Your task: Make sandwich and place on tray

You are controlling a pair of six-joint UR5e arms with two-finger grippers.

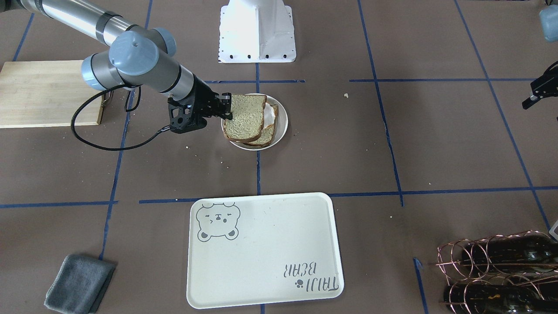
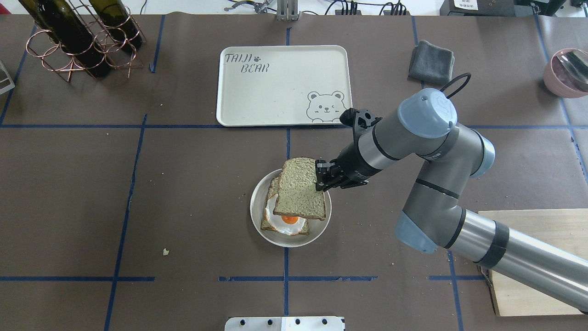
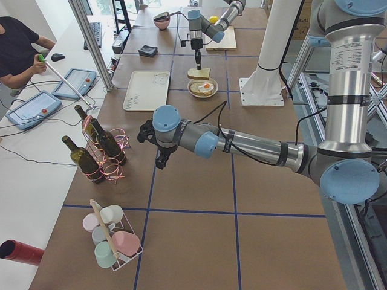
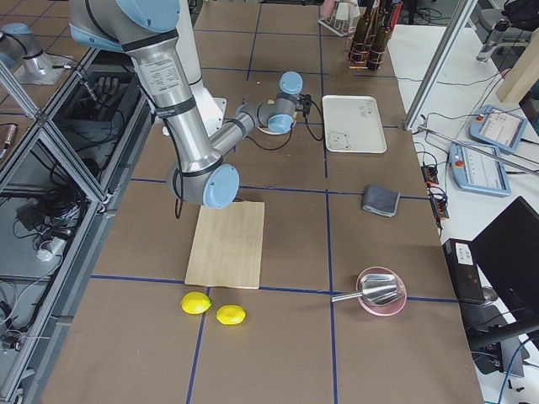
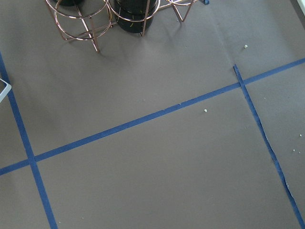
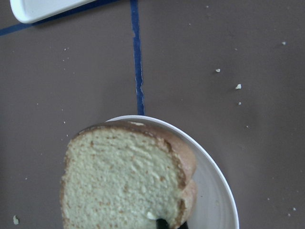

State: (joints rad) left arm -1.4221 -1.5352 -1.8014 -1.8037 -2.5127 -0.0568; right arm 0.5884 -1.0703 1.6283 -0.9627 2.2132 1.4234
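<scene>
My right gripper (image 2: 321, 180) is shut on the edge of the top bread slice (image 2: 299, 189) and holds it flat, a little above the small white plate (image 2: 255, 209). On the plate lies the lower slice (image 2: 274, 189) with the fried egg (image 2: 289, 219) on it, partly uncovered. The right wrist view shows the held slice (image 6: 124, 183) over the plate rim (image 6: 217, 191). The cream bear tray (image 2: 280, 87) lies beyond the plate with nothing on it. My left gripper (image 1: 535, 93) hovers far off near the bottle rack. I cannot tell whether it is open.
A copper rack with wine bottles (image 2: 78, 37) stands at the far left. A grey cloth (image 2: 431, 62) and a pink bowl (image 2: 567, 71) are at the far right. A wooden cutting board (image 2: 528, 257) lies under my right arm. Crumbs dot the brown table cover.
</scene>
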